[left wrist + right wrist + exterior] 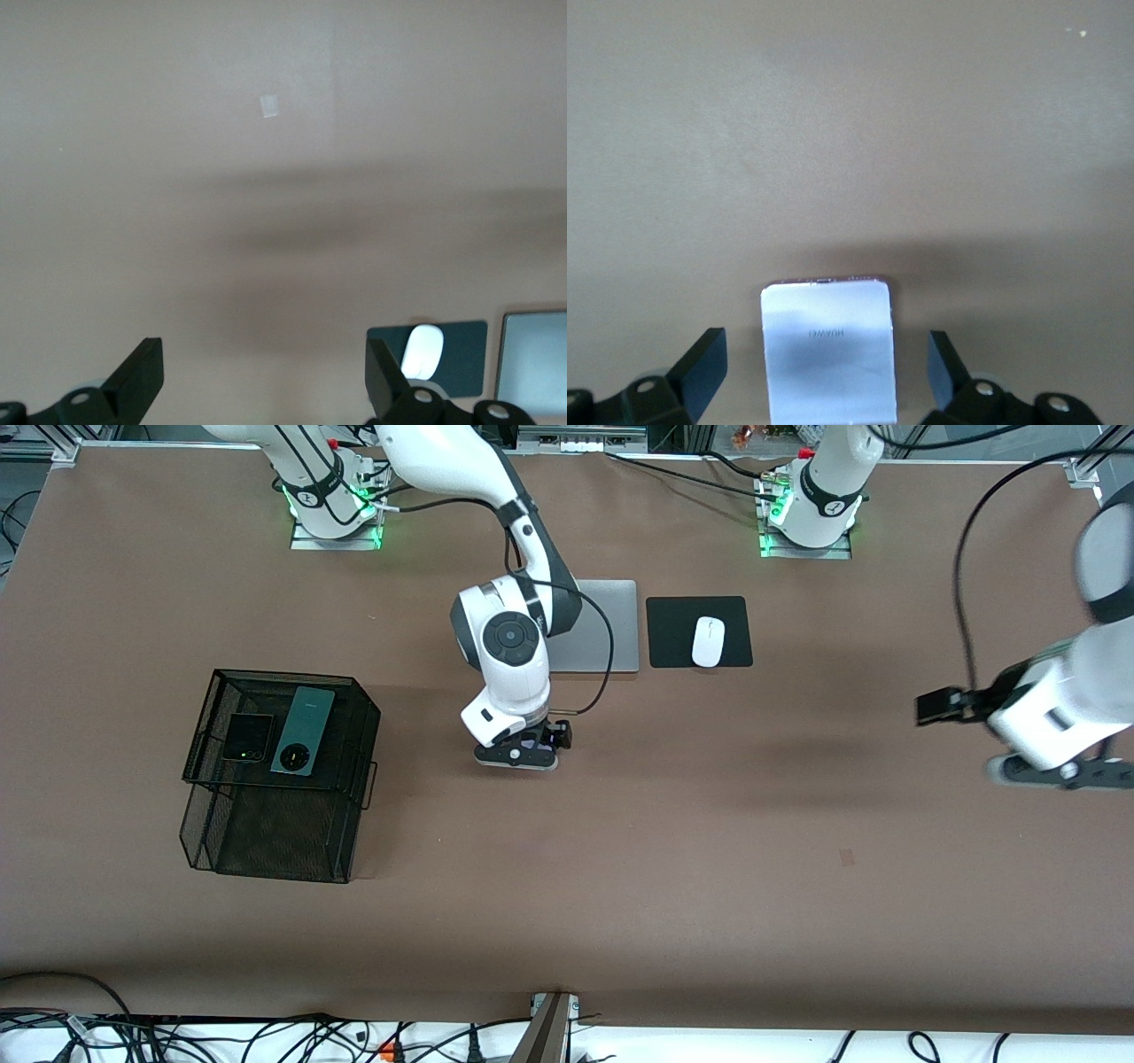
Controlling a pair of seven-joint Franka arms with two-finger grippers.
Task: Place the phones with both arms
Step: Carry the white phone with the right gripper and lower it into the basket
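Note:
A small black squarish phone (247, 737) and a longer dark green phone (302, 731) lie side by side on top of the black mesh basket (354, 717), toward the right arm's end of the table. My right gripper (521, 755) hangs low over the middle of the table. In the right wrist view it (826, 343) is open, with a pale lilac-white phone (828, 372) flat on the table between its fingers and a gap on each side. That phone is hidden under the hand in the front view. My left gripper (1054, 772) (263, 350) is open and empty over bare table at the left arm's end.
A grey laptop (611, 627) lies partly under the right arm, farther from the front camera than its gripper. Beside it a white mouse (708, 641) rests on a black mouse pad (673, 633). A small patch of tape (270, 106) marks the brown table (709, 868).

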